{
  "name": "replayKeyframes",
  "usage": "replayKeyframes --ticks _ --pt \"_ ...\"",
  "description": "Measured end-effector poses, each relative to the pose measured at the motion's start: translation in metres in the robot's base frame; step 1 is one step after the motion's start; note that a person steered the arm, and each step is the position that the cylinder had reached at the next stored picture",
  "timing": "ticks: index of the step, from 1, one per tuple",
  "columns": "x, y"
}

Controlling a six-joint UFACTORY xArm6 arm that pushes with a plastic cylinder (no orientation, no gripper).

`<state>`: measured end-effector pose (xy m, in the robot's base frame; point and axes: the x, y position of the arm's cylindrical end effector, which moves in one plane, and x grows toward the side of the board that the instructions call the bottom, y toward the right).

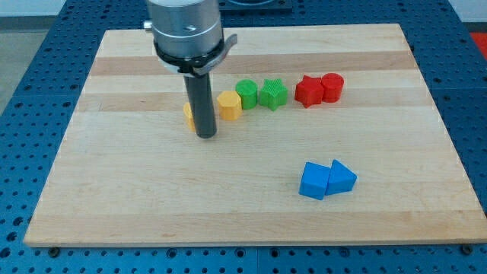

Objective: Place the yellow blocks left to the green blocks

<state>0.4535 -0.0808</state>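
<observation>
Two yellow blocks sit left of the green pair. One yellow block (229,106) touches the round green block (246,94); the other yellow block (189,115) is mostly hidden behind my rod. A green star block (273,94) stands right of the round green one. My tip (205,135) rests on the board just below and between the two yellow blocks, touching or nearly touching the left one.
A red star block (307,91) and a red round block (332,87) stand right of the green ones. A blue cube (314,181) and a blue triangular block (342,178) lie at the lower right. The wooden board (114,205) sits on a blue perforated table.
</observation>
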Motion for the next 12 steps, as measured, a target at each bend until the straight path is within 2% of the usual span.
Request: replayKeyframes --ticks 1,2,3,4,5,6,7,9,10,11,12 --pt "0.0 -0.01" --pt "-0.022 -0.011" --pt "-0.018 0.002" --pt "-0.006 0.064" --pt "-0.02 0.094" --pt "-0.025 0.081" --pt "-0.016 0.043" --pt "-0.03 0.028" --pt "-0.002 0.001" --pt "0.034 -0.083" --pt "-0.017 -0.109"
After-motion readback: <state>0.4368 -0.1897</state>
